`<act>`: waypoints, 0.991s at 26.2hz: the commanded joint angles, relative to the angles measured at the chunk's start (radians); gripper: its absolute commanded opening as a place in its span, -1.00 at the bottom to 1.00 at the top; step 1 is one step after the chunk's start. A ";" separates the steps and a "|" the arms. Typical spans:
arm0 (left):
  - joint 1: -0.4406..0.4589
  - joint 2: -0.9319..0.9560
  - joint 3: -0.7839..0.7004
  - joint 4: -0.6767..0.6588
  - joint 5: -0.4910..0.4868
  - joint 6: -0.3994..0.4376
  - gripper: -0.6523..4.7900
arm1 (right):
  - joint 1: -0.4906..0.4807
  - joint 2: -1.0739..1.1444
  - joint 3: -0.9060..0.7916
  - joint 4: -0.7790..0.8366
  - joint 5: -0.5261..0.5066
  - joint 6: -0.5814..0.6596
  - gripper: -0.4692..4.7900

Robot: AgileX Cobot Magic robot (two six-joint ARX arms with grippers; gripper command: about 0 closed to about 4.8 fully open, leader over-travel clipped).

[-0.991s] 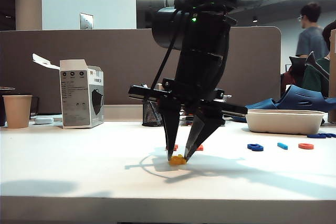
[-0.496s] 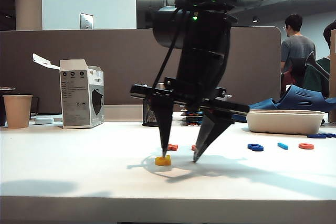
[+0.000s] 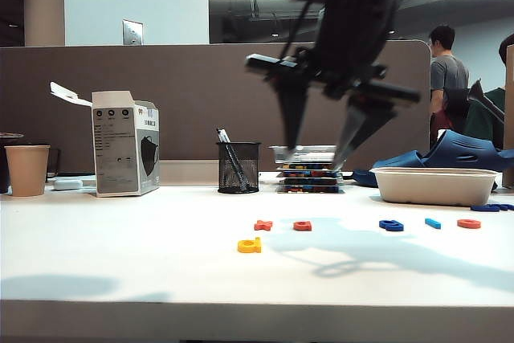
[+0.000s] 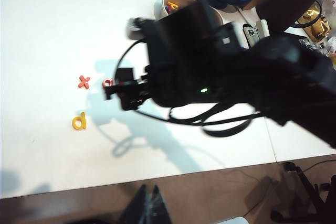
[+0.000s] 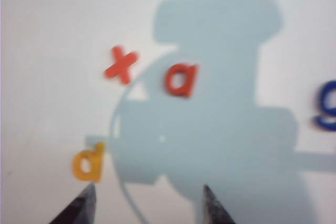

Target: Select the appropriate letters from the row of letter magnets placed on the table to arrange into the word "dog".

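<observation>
Now we see the yellow d [image 3: 250,245] released on the surface [image 3: 120,263], right gripper [image 3: 321,142] lifted clear, jaws wide; left gripper [image 4: 149,208] shut, empty. Next probably the red o [image 3: 468,223].

The exterior camera is sitting low at the desk [image 3: 120,271] edge, looking level across it toward the partition, with the yellow d [image 3: 250,245] lying near. The left wrist camera is looking down from high and far, taking in the right arm [image 4: 210,77] and that d [image 4: 79,121] at its 9 o'clock. The right wrist camera is facing straight down, closer, sharing the d [image 5: 88,162], red x [image 5: 121,65] and red a [image 5: 181,80] with both.
</observation>
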 commanded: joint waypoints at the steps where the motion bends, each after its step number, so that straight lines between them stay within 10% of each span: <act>1: 0.001 -0.002 0.003 0.002 -0.004 0.000 -0.78 | -0.077 -0.027 0.004 -0.048 0.029 -0.070 0.16; 17: 0.002 -0.002 0.003 0.002 -0.005 0.000 -0.78 | -0.479 -0.018 0.003 -0.074 -0.024 -0.339 0.16; 26: 0.002 -0.002 0.003 0.002 -0.004 0.000 -0.78 | -0.504 0.076 0.002 -0.045 -0.084 -0.377 0.16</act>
